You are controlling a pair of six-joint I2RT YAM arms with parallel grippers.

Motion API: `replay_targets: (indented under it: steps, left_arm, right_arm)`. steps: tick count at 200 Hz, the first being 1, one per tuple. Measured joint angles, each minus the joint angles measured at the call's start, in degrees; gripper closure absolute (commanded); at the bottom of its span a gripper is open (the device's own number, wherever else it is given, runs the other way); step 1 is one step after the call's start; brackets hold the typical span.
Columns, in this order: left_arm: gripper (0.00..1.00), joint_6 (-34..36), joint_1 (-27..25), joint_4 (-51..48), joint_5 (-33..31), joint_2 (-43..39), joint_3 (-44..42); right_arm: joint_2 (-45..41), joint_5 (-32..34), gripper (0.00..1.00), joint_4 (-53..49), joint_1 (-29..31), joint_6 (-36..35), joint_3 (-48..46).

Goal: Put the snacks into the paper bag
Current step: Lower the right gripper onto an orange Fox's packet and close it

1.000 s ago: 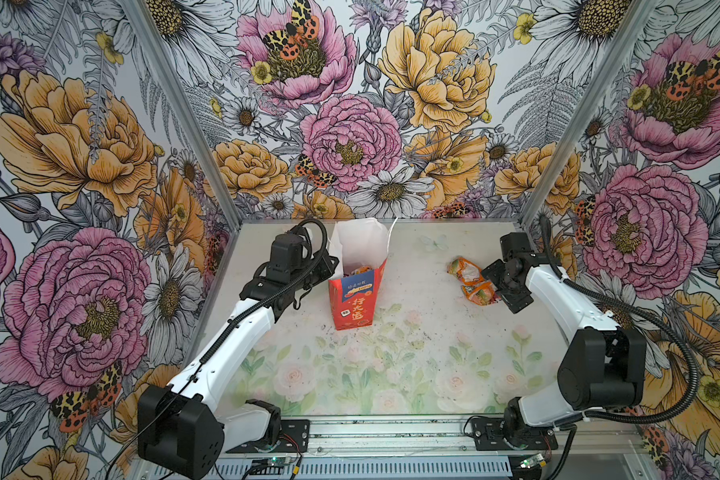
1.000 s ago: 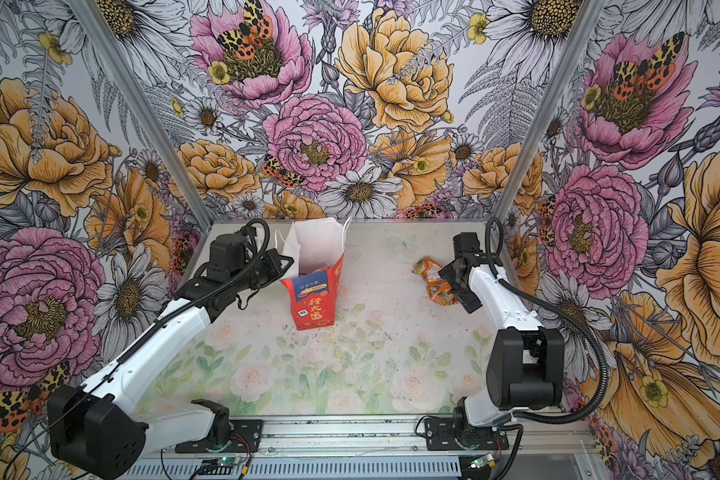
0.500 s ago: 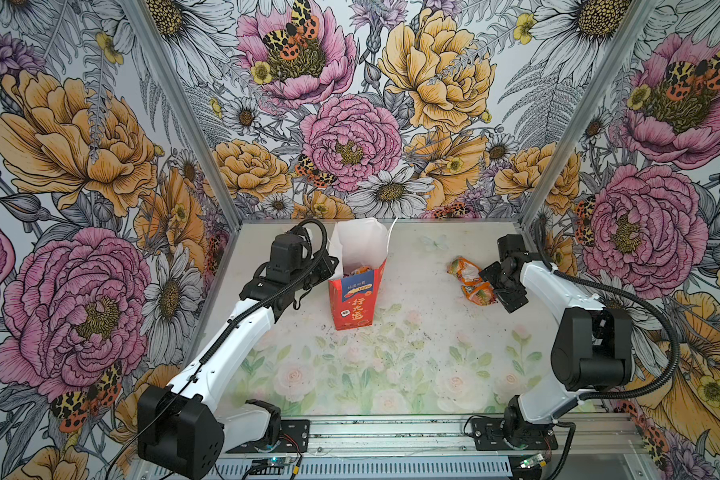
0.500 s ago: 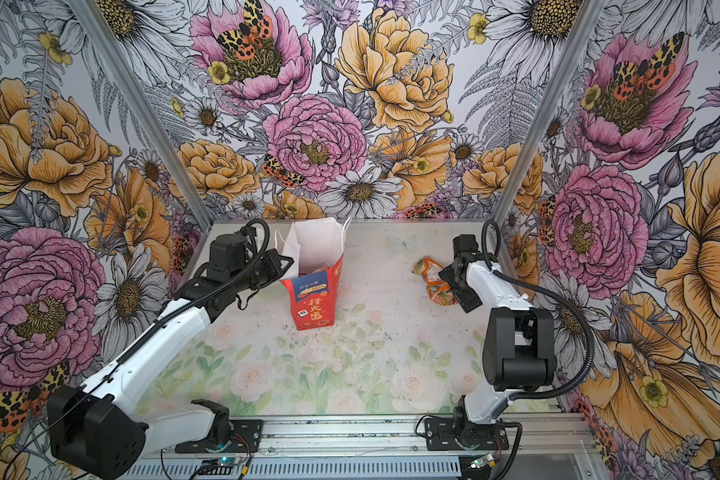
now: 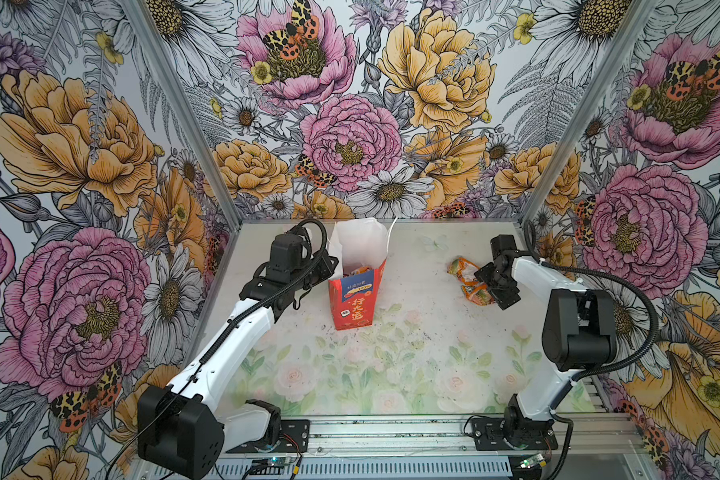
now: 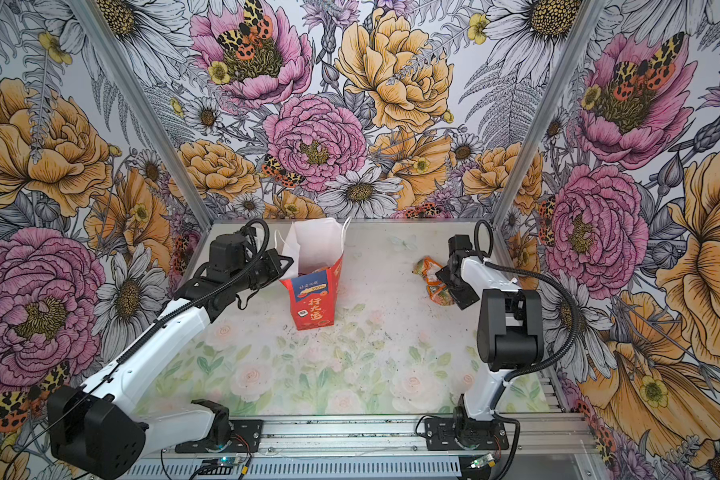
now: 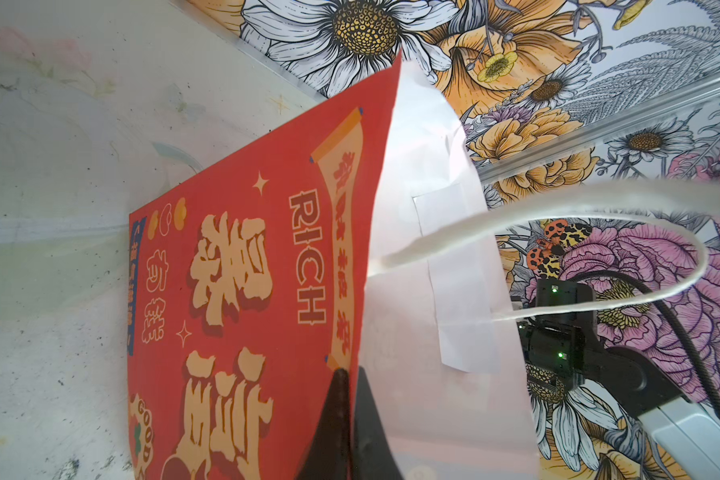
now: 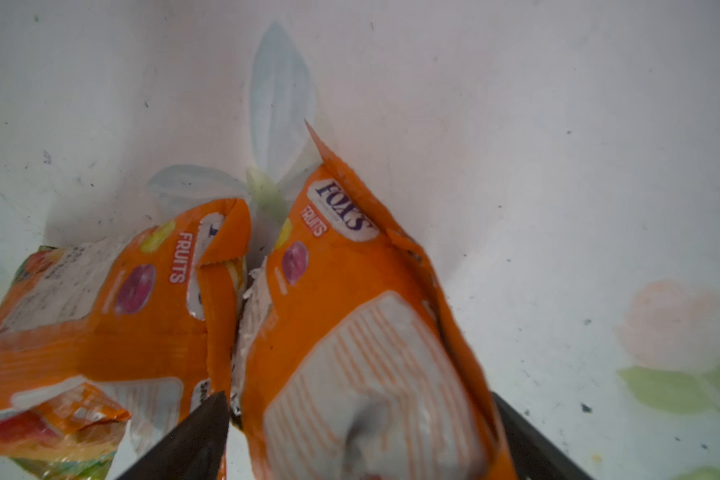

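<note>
Clamps left gripper [image 7: 350, 374] closed on rim of upright paper bag [image 5: 356, 299] near table's [image 5: 391, 374] far edge | spreads right gripper [image 8: 358, 399] astride one orange packet [image 8: 350, 311] (second packet [image 8: 100, 332] just beside) by right edge

Quick tally: there was 1 red paper bag [image 5: 355, 301] and 2 orange packets outside it, the FOX'S-logo packet [image 8: 362, 311] and the folded packet [image 8: 100, 324]. There were 2 arms with 1 gripper each: left gripper [image 7: 352, 374], right gripper [image 8: 358, 405]. Stuff inside the bag was too hidden to count.
</note>
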Motion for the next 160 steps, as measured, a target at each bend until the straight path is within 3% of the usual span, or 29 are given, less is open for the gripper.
replay_targets:
  steps: [67,86,117,160]
  left_arm:
    - [1.0,0.0,0.04,0.0,-0.35,0.0,0.0]
    - [1.0,0.0,0.04,0.0,-0.35,0.0,0.0]
    - [1.0,0.0,0.04,0.0,-0.35,0.0,0.0]
    - [1.0,0.0,0.04,0.0,-0.35,0.0,0.0]
  right_arm:
    - [2.27,-0.48,0.22,2.54,0.0,-0.87,-0.15]
    - [2.21,-0.5,0.33,3.67,0.0,-1.25,-1.22]
    - [0.63,-1.07,0.59,5.6,0.0,-2.58,-3.58]
    - [-2.56,-2.49,0.81,7.13,0.0,-4.15,-5.81]
